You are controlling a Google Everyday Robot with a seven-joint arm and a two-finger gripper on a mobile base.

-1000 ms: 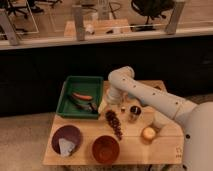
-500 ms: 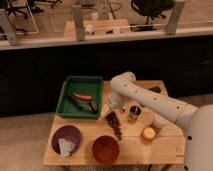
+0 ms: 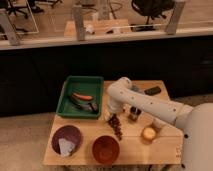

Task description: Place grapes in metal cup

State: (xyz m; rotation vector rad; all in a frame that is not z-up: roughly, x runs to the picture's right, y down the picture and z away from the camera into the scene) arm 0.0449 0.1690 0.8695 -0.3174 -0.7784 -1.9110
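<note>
Gripper sits low at the far end of the grapes, which lie mid-counter. Can't tell its grip state. Metal cup stands just right of the grapes.

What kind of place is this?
Probably an office or lab space: office chairs behind a glass partition, and a wooden table of test objects. The end effector is at the grapes.

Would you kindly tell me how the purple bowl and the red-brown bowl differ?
The purple bowl holds a pale object; the red-brown bowl looks empty. The purple bowl sits further left in the picture than the red-brown bowl. Both are round and near the table's front edge. The gripper is at the grapes, behind them.
</note>
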